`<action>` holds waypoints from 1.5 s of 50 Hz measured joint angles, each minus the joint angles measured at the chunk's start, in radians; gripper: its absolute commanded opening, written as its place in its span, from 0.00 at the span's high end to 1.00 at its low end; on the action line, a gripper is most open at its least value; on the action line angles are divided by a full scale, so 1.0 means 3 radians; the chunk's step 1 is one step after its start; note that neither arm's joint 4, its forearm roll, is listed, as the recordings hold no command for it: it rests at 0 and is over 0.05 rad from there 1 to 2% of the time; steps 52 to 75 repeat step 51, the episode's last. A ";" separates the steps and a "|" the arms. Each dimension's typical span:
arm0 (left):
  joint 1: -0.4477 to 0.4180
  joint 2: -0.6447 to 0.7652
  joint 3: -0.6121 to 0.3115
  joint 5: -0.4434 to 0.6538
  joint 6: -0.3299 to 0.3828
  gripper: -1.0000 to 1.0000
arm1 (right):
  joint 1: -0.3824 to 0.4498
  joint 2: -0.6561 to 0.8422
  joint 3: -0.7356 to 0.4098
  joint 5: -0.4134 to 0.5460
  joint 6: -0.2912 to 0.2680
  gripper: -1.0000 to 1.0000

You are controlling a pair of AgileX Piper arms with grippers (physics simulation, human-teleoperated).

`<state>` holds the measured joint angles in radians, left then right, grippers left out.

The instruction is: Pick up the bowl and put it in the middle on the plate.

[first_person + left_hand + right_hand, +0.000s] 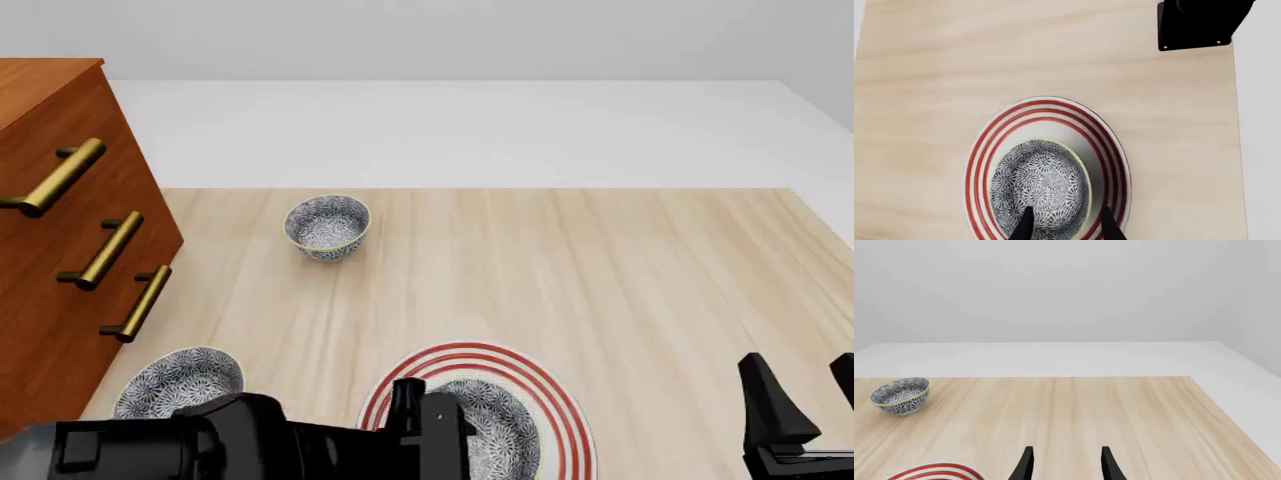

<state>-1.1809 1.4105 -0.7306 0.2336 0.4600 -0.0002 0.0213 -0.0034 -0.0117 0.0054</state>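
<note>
Surface: I am working over a pale wooden table point(574, 270) with long grain lines, and a plain white floor and wall lie beyond its far edge.
Room: a reddish-brown wooden drawer chest with brass bar handles point(67, 260) stands to the left of my left arm.
Bowl: the small deep blue-grey floral bowl with a cream rim point(1041, 187) sits on the plate, directly under my left gripper point(1066, 225); its rim lies between the two fingertips in the left wrist view.
Plate: the large flat white plate with thin red rings point(1111, 150) lies under the bowl; the bowl sits inside the rings, off-centre.
Left hand: fingers apart, one tip over the bowl's inside and one just outside its rim; I cannot tell whether they touch it.
Left arm: reaching in low over the near table edge, pointing down at the plate.
Right hand: my right gripper point(1066, 462) has its fingers apart, holding nothing, well to the right of the plate.
Other bowls: one matching floral bowl point(327, 226) far ahead of the left hand, another point(180, 380) just to its left.
</note>
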 measured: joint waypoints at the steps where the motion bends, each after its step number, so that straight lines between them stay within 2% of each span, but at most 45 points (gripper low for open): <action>1: 0.0008 -0.0021 0.0007 0.0005 -0.0002 0.00 | 0.0000 0.0000 0.0000 0.0000 0.0000 0.00; 25: 0.0178 -0.0505 0.0188 0.0089 -0.0205 0.00 | 0.0000 0.0000 0.0000 0.0000 0.0000 0.00; 51: 0.0577 -0.1270 0.0562 0.0025 -0.0415 0.00 | 0.0000 0.0000 0.0000 0.0000 0.0000 0.00; 75: 0.0577 -0.1270 0.0562 0.0025 -0.0415 0.00 | 0.0000 0.0000 0.0000 0.0000 0.0000 0.00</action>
